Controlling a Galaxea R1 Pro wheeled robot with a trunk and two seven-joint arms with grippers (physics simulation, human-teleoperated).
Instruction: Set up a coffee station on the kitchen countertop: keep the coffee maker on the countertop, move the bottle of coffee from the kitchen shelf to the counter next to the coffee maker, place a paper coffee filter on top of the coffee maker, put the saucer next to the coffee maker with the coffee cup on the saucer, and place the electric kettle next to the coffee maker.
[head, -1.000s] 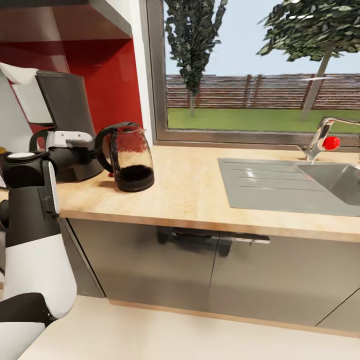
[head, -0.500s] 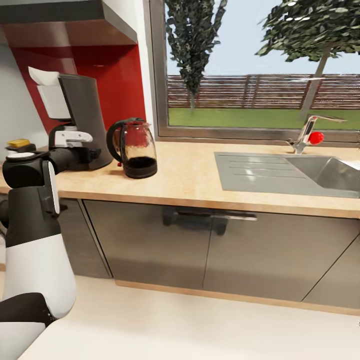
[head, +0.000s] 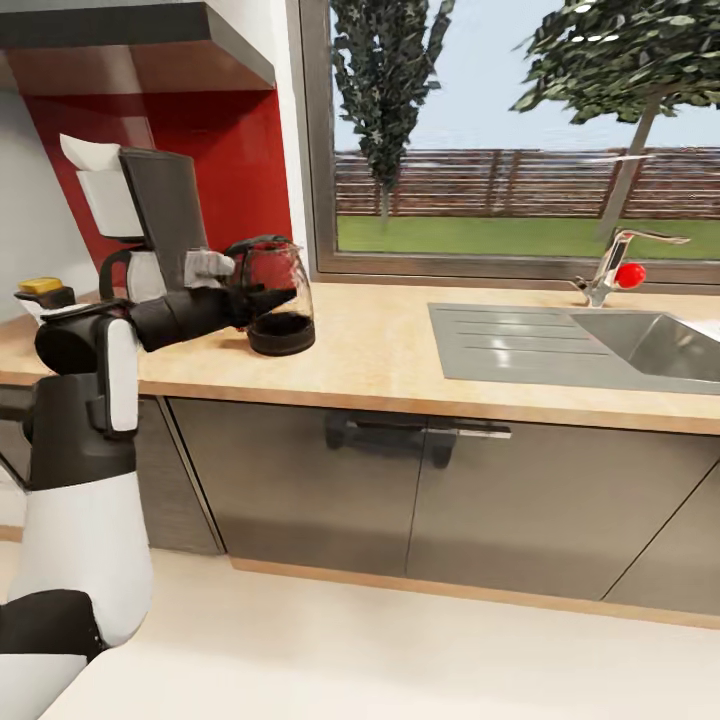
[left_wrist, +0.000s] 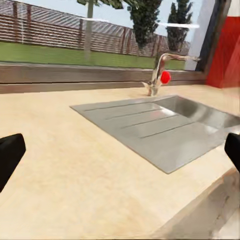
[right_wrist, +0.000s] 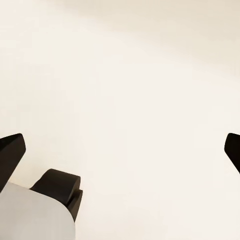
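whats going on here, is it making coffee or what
A two-armed robot stands at the countertop. Its left gripper is stretched out in front of the electric kettle, jaws open and empty in the left wrist view. The kettle sits beside the coffee maker, which has a paper coffee filter on top.

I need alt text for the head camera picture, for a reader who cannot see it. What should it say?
The robot's left arm reaches over the light-wood countertop, its hand in front of the glass electric kettle, which stands beside the black coffee maker. A white paper coffee filter sits atop the machine; a steel sink lies under a garden window.
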